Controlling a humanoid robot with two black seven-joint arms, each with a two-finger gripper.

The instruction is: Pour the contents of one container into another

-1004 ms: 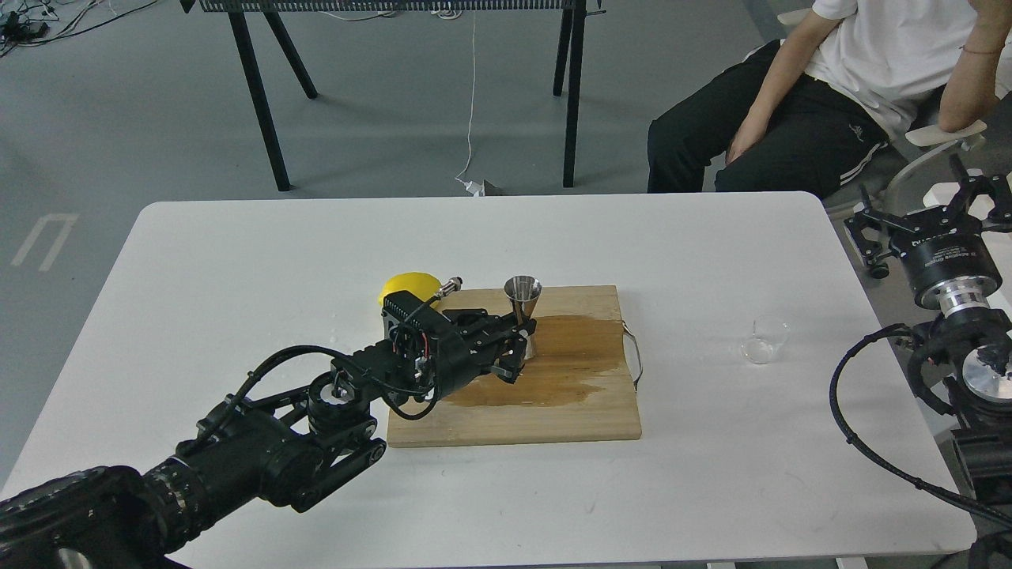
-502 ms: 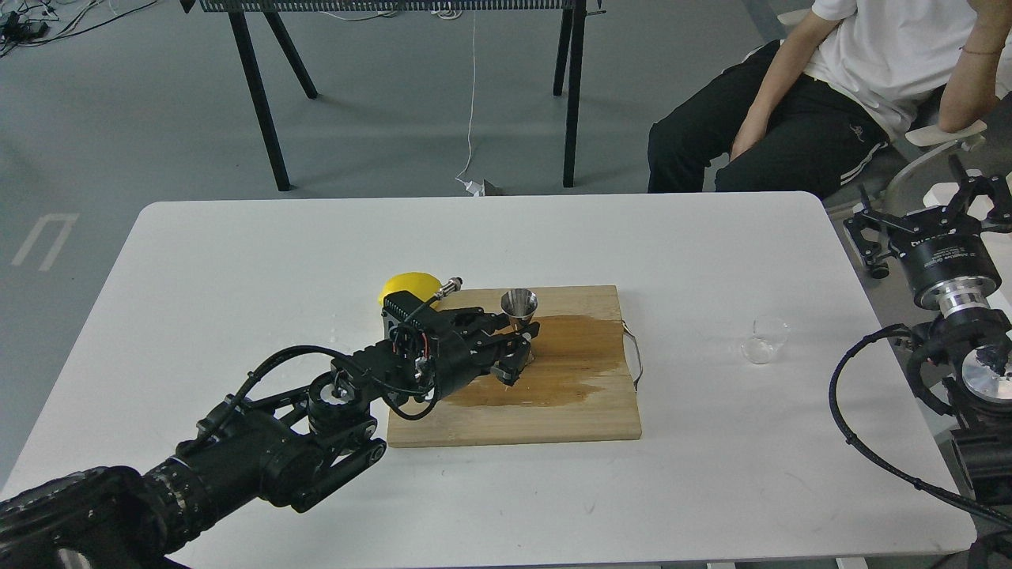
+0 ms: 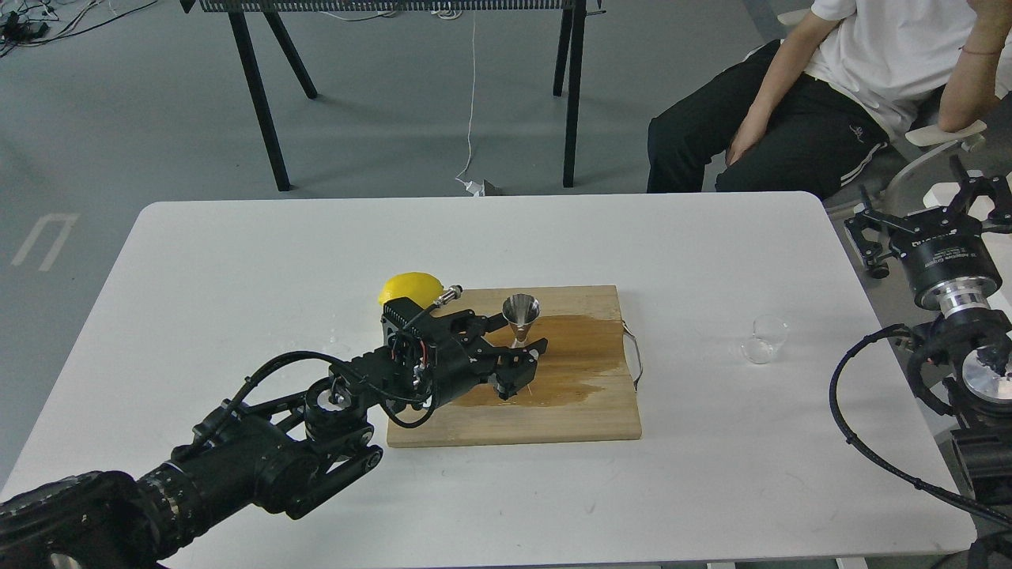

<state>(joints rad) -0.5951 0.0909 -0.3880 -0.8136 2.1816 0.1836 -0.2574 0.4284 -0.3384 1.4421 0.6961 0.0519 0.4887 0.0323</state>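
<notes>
The steel jigger [image 3: 521, 311] stands upright on the wooden board [image 3: 585, 415], in a dark wet patch [image 3: 569, 359]. My left gripper [image 3: 523, 333] is open, its two fingers spread on either side of the jigger's lower half, which they partly hide. The small clear glass cup [image 3: 765, 339] stands alone on the white table [image 3: 237, 261], right of the board. My right gripper [image 3: 921, 207] hangs off the table's right edge, far from the cup, its fingers spread with nothing between them.
A yellow lemon [image 3: 408, 285] lies at the board's back left corner, just behind my left wrist. The board has a metal handle [image 3: 635, 356] on its right side. A seated person [image 3: 822, 95] is beyond the table's far right corner.
The jigger came down from a raised hold onto the board. My left gripper opened and let it go. The cup and right arm stayed still.
</notes>
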